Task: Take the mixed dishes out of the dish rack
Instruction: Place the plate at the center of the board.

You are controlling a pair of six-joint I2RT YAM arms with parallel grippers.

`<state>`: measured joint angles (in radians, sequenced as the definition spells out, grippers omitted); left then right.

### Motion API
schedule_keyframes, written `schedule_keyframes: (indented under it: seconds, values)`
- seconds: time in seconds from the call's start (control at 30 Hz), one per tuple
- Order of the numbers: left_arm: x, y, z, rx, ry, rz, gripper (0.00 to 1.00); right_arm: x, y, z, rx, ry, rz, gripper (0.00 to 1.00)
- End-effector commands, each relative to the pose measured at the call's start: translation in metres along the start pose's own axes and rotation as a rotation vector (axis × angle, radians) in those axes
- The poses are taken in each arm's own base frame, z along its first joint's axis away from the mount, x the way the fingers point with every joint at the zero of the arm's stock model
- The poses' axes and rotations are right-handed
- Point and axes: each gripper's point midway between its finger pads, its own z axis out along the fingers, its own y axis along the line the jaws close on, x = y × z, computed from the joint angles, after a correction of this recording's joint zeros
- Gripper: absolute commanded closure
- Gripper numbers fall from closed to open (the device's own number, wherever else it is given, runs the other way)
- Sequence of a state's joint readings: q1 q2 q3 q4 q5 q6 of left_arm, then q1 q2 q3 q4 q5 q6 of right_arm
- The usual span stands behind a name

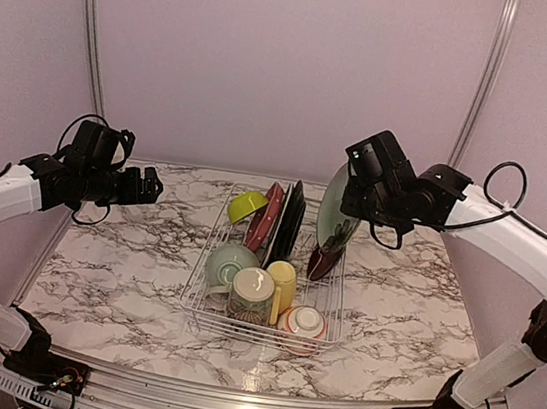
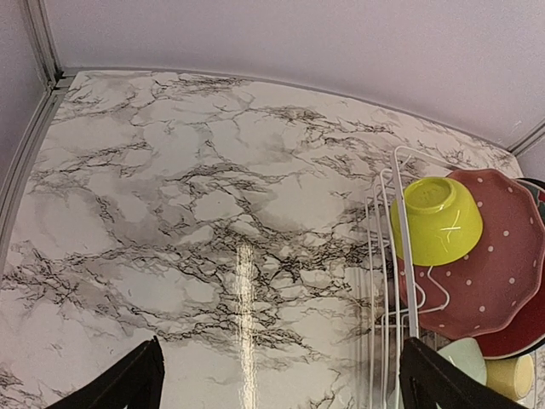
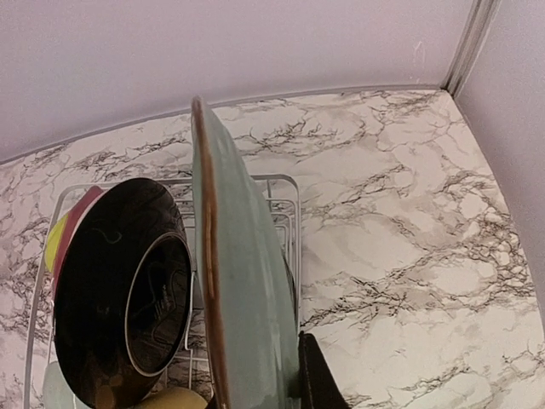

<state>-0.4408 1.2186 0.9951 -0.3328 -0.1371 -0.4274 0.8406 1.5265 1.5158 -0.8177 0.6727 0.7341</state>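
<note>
The right gripper (image 1: pixel 350 213) was closed on the green plate (image 1: pixel 334 204), which was held upright on edge over the right rear part of the rack (image 1: pixel 204 291). Whether its lower edge touched the wires could not be told. In the right wrist view the plate was seen edge-on, its brown rim turned to the camera, and one dark finger (image 3: pixel 313 379) was pressed against its right face.

Just left of it the black plate (image 3: pixel 119 290) was stood upright in the rack. Beside that was the red plate (image 1: pixel 265 216), dotted with white. The lime bowl (image 2: pixel 434 220) was leaned on its side against the red plate, base outward.

Nearer the front of the rack the pale bowl (image 1: pixel 229 262), the cream mug (image 1: pixel 252 292) and the yellow mug (image 1: pixel 281 281) were grouped close together. The patterned bowl (image 1: pixel 303 321) was set in the front right corner. The rack was placed in the middle of the marble table (image 1: pixel 103 273).

The left gripper (image 1: pixel 151 189) was held above the table to the left of the rack. Its fingers (image 2: pixel 128 385) were spread wide, and nothing was held between them.
</note>
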Motion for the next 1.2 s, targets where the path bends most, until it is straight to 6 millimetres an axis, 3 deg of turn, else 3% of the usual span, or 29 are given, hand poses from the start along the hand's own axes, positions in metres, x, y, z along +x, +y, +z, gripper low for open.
schedule_keyframes:
  seconds: [0.0,0.07,0.13,0.3,0.43,0.57,0.7,0.97,1.17]
  values:
    - [-0.003,-0.007,0.001,0.022,-0.005,0.0,0.01,-0.043,-0.008,-0.01,-0.216,-0.122,0.086,1.0]
    - [-0.004,-0.007,0.0,0.022,-0.008,0.0,0.01,-0.056,-0.018,-0.02,-0.353,-0.18,0.139,1.0]
    - [-0.005,-0.007,-0.001,0.022,-0.011,-0.001,0.01,-0.065,-0.04,-0.026,-0.437,-0.216,0.208,1.0]
    - [-0.005,-0.009,0.0,0.026,-0.007,0.001,0.01,-0.072,-0.093,-0.021,-0.522,-0.225,0.334,1.0]
    - [-0.005,-0.014,0.002,0.036,-0.001,0.003,0.01,-0.063,-0.105,-0.01,-0.59,-0.178,0.411,1.0]
    - [-0.003,-0.016,0.002,0.038,0.001,0.006,0.01,-0.05,-0.153,0.017,-0.396,-0.179,0.517,1.0]
    - [-0.002,-0.014,-0.001,0.024,0.0,0.016,0.01,-0.036,-0.187,0.045,-0.39,-0.15,0.613,1.0]
    - [0.001,-0.011,-0.002,0.014,0.005,0.022,0.01,-0.014,-0.212,0.094,-0.318,-0.091,0.616,1.0]
    - [0.005,-0.013,0.001,0.025,0.012,0.018,0.01,0.01,-0.215,0.141,-0.298,-0.013,0.587,1.0]
